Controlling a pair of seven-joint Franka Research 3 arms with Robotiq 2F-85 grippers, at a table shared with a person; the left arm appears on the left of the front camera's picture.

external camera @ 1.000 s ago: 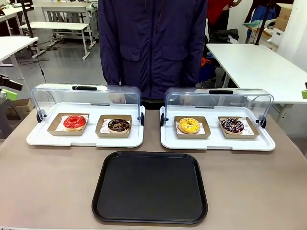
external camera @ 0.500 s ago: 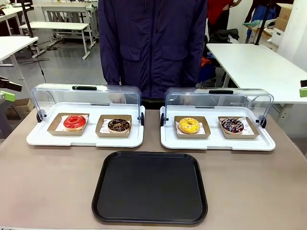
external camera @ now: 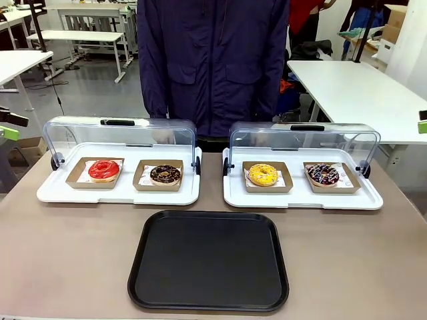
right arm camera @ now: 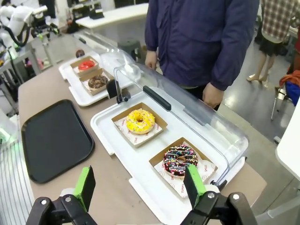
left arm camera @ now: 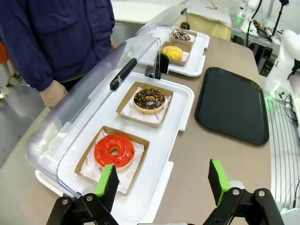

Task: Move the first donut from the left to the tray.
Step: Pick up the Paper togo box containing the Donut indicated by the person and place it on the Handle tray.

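The red donut [external camera: 104, 169] sat in its cardboard holder [external camera: 75, 175] at the left end of the left white tray [external camera: 120, 195], well apart from the black tray [external camera: 208, 260] nearer the robot. The left gripper [left arm camera: 164, 180] hovered near the donut, fingers wide and holding nothing; the right gripper [right arm camera: 139, 185] was wide too. The approach would best clear the raised lid [external camera: 120, 133] and pinch gently, sparing the icing. Counted: four donuts, two white trays, one black tray.
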